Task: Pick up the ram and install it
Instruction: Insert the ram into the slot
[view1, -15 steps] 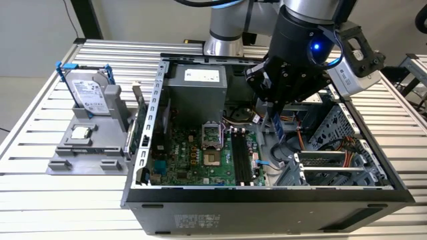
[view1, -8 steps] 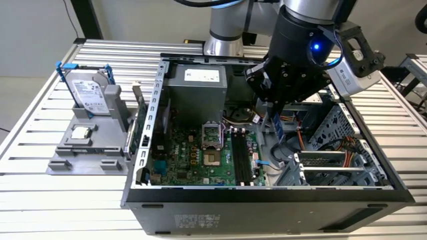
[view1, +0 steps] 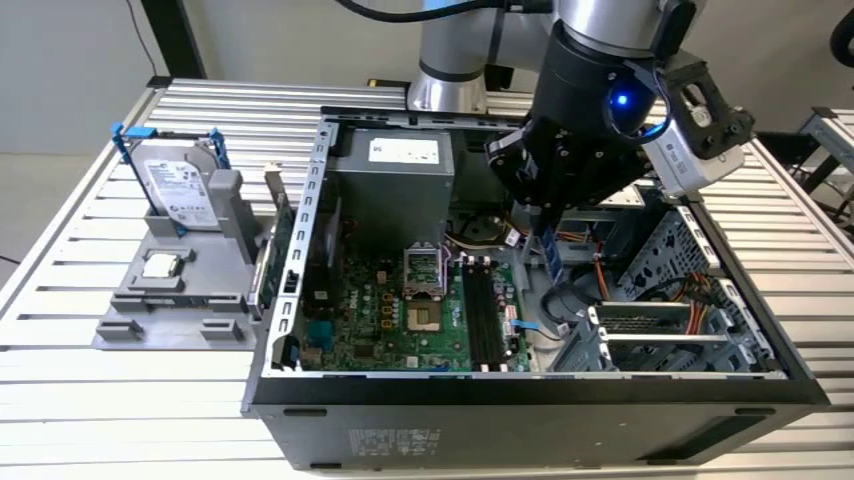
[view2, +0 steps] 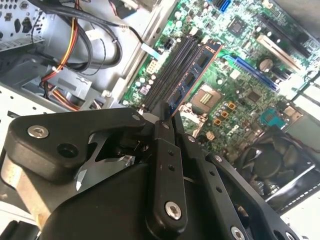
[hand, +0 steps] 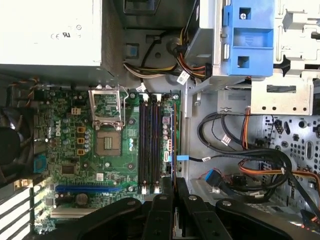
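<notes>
My gripper (view1: 542, 226) hangs inside the open computer case (view1: 287, 250), shut on the ram (view1: 549, 252). The ram is a long dark blue stick with black chips (view2: 196, 75), reaching out from the fingertips (view2: 161, 131) above the green motherboard (view2: 240, 60). Seen edge-on in the first wrist view, the ram (hand: 175, 135) runs parallel to the black memory slots (hand: 150, 145). There it sits just beside them, toward the cable side. In the exterior view the slots (view1: 483, 318) lie below and slightly to the left of the held ram.
A grey holder (view1: 174, 300) at the exterior view's left carries a silver hard drive (view1: 180, 190) and a small square CPU chip (view1: 163, 265). Inside the case are the power supply (view1: 394, 175), the open CPU socket (hand: 107, 145), loose cables (hand: 250, 160) and a metal drive cage (view1: 667, 325).
</notes>
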